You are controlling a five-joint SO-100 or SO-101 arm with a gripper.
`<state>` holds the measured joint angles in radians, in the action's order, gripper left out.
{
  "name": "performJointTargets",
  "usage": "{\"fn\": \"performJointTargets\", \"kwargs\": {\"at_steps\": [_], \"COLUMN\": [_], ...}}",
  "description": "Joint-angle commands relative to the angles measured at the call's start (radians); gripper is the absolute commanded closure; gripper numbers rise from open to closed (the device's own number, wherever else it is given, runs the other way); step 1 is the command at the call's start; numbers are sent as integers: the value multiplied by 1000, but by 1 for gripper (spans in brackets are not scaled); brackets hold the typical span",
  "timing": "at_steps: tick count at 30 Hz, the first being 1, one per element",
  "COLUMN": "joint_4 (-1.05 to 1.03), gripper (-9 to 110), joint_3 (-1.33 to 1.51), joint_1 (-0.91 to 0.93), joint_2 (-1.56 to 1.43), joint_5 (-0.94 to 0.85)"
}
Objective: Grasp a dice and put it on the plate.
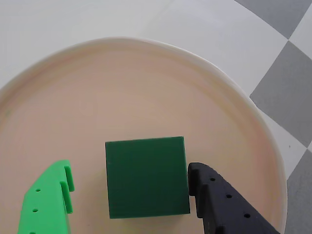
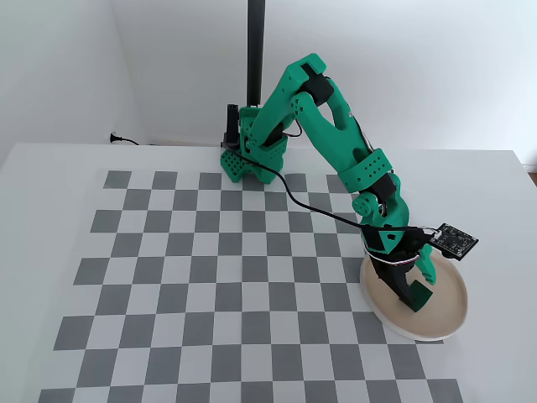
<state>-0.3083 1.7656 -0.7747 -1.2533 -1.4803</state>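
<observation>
One dice [image 1: 146,176] is sitting inside the plate [image 1: 146,73] between my claw [image 1: 131,192] fingers — I am letting go, with a gap on the green side. It is looking small, hard and light — flat sides are best for pinching.

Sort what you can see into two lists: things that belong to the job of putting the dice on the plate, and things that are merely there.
Part of the job:
- dice, lying in the plate
- plate
- gripper, open around the dice

Merely there:
- checkered mat
- white table
- black pole
</observation>
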Motion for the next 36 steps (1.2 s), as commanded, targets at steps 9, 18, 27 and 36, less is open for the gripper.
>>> {"fn": "performJointTargets", "kwargs": {"at_steps": [9,18,27,36], "joint_4": [-229,-448,-548,-500], "gripper": [82,85,93,106], "joint_3": [-92,-83,-17,239], "joint_1": [61,141,215,307], "joint_2": [-368,-581,-755,-999], "joint_5": [-21,-20,2,-12]}}
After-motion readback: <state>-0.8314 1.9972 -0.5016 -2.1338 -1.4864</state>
